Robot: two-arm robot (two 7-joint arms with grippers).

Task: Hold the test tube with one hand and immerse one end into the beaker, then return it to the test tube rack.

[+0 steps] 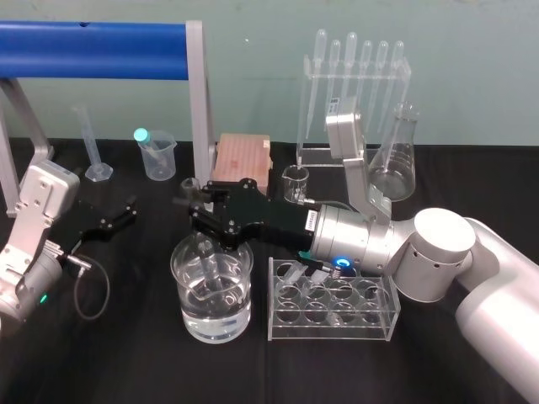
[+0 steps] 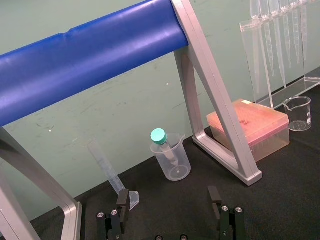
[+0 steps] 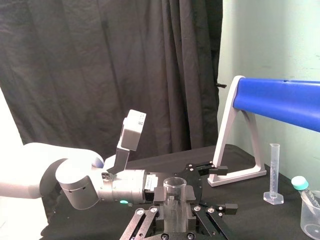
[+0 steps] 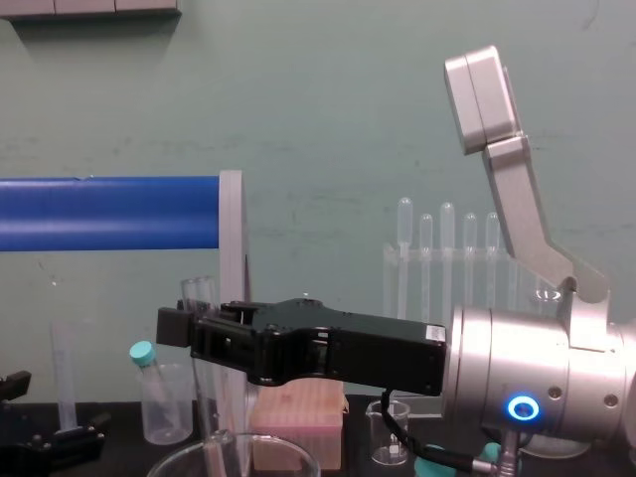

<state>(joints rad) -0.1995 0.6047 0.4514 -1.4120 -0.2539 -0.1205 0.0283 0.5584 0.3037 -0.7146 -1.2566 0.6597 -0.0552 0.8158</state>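
The test tube (image 1: 205,265) stands nearly upright in the right gripper (image 1: 195,215), over the beaker (image 1: 189,313). Its open mouth rises above the jaws and its lower length reaches down inside the glass wall. The jaws pinch it just below the rim, as the right wrist view shows, with the mouth (image 3: 175,186) poking up between them.

It looks like thin, rigid, smooth glass, so I judge it light, brittle and slippery, more so once the lower end is wet. The high hold suits it: it leaves the bottom free to dip and later to slide into a rack hole. The squeeze should be gentle, and the tube kept off the beaker's rim.

The beaker is roughly a third to half full of clear liquid, probably water. The tube's tip seems to reach the surface or just under it, though how deep is hard to tell through the glass. Just beside the beaker stands the clear test tube rack (image 1: 333,310), its round holes facing up, close at hand for the return.

Farther back on the black counter (image 1: 126,362) are a small graduated beaker (image 1: 296,183), a conical flask (image 1: 394,164), a cloudy plastic beaker (image 1: 158,156) holding a teal-capped tube (image 2: 159,136), and a slim measuring cylinder (image 1: 93,150). The left gripper (image 2: 169,195) rests low on the left, well apart from the work, its jaws spread and holding nothing.
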